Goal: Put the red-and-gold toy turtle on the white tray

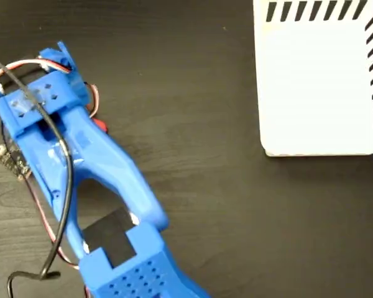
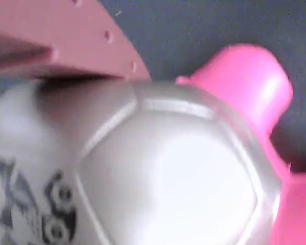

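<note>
Turtle directly under the fingers

In the wrist view the red-and-gold toy turtle (image 2: 158,173) sits against 1 finger (image 2: 56,41), head up-right; whether the gripper (image 1: 62,68) is clamped I cannot tell. The white tray (image 1: 317,93) lies well apart.

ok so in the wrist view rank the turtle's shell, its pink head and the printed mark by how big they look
1. turtle's shell, fills most of the frame
2. pink head
3. printed mark
The mark looks close to the head's size and is cut by the frame edge, so the order of those two is unsure.
</note>
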`<state>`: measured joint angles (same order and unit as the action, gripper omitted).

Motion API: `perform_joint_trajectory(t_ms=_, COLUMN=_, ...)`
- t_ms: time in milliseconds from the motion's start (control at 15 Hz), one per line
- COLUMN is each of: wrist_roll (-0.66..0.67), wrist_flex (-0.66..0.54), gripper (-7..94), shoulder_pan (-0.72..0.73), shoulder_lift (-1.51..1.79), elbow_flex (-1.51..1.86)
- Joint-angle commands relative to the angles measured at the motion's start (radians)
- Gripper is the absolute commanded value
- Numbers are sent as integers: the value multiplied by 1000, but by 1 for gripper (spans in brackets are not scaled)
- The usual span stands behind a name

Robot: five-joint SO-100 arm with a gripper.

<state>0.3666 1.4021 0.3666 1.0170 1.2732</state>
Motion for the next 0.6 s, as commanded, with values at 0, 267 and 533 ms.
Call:
perform_joint_trajectory(t_ms=0, wrist_roll=14, wrist_flex=3, gripper=9, shoulder_pan=-18, shoulder_lift=54, elbow_flex=-31)
perform_joint_trajectory(t_ms=267, wrist_roll=11, wrist_flex=32, gripper=0, shoulder_pan=-18, shoulder_lift=100, elbow_flex=-32)
perform_joint_trajectory(t_ms=533, wrist_roll=25, wrist_flex=147, gripper=0, shoulder_pan=-20, shoulder_lift=410, elbow_flex=-32)
